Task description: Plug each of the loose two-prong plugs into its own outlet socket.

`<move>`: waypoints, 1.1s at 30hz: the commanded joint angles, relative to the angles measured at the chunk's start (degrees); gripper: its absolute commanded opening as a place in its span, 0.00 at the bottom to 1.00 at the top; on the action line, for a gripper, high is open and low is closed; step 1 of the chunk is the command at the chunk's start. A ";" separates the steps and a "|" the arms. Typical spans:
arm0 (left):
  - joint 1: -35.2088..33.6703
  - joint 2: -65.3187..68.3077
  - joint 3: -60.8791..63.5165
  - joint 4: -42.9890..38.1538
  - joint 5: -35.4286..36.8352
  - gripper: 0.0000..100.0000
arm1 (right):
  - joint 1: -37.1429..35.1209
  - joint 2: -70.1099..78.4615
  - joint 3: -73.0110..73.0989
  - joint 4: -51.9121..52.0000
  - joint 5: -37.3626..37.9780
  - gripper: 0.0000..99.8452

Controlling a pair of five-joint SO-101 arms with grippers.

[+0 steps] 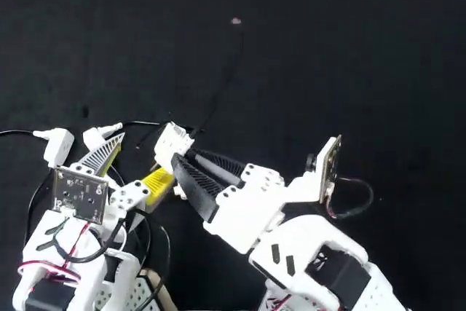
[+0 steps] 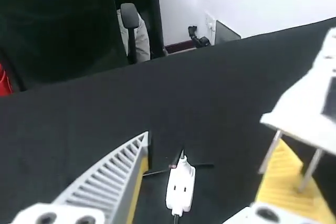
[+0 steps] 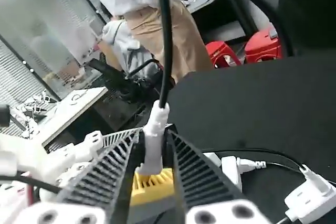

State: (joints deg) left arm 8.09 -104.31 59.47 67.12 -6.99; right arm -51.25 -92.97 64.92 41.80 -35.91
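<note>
The right claw is clamping its black ribbed fingers tight on a white plug, whose thin cord is trailing off toward the far edge of the table. The plug is hanging over the near-left part of the table, its 2 prongs pointing downward, right above the yellow finger of the left claw. That left claw is standing wide open and is gripping nothing. A white socket is lying flat on the table just ahead of it, its 2 slots facing up. Another white cable end is lying close to the table's left edge.

The step in hand is probably carrying the gripped plug to a socket. The next move is likely calling for the left claw to be steadying the socket while the right arm is lining the 2 prongs up square with the 2 slots and pressing straight in. A tilt would be jamming the prongs against the socket face.
</note>
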 commanded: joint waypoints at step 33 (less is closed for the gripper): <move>-20.09 0.09 13.14 9.49 -14.77 0.34 | 45.36 32.04 -1.19 21.19 36.13 0.01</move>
State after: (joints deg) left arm -10.37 -104.48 72.84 75.56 -20.70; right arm -8.44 -69.85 64.84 62.90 -0.92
